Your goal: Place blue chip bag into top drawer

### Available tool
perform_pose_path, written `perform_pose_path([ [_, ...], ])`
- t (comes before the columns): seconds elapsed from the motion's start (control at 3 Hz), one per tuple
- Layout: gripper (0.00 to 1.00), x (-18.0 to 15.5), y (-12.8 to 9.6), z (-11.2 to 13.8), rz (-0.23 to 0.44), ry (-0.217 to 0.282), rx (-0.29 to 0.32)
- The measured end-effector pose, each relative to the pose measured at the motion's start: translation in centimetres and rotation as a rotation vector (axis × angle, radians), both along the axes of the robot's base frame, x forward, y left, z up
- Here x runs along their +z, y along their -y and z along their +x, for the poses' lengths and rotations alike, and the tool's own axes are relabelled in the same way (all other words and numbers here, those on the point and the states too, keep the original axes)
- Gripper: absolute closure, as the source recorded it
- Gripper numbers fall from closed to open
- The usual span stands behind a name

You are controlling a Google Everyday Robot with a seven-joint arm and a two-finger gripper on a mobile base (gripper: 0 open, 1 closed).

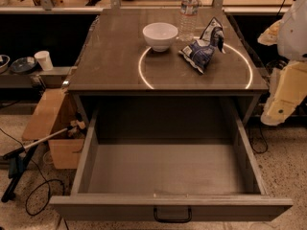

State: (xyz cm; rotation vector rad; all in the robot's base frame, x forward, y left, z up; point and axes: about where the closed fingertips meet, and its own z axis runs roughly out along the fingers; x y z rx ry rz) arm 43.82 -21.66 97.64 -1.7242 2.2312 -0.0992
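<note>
Currently logged, seen from above and in front of a grey cabinet:

Blue chip bag [204,47]: crumpled dark-blue foil with white patches and printing. Lying on the surface [115,56], right of centre, one corner sticking upward. Inside the glowing ring [140,71] marked on the top. Just right of the white bowl [160,35] and apart from it. Just in front of the water bottle [190,8]; contact between the two cannot be made out.

Top drawer [168,169]: directly under the surface, pulled well out toward the camera. Flat grey floor, low side walls, small black handle [172,215] at the middle of the front panel. Well below and in front of the bag.

Jaws: probably the cream-coloured piece at the right edge of the view, hanging under the white arm [295,28]. Placed beside the cabinet's right side, off the surface, well apart from the bag and above floor level. Fully open, nothing gripped.

Other items: white cup [44,60] and dark dish [21,64] on a low shelf at the left. Wooden box [48,119] on the floor, left of the drawer. Black cable [43,190] looped on the speckled floor near the drawer's left front corner.
</note>
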Motion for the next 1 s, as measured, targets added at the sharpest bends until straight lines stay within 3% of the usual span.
perform_pose_path([
  [1.0, 0.00, 0.0, -0.9, 2.0, 0.033, 0.045, 0.039],
])
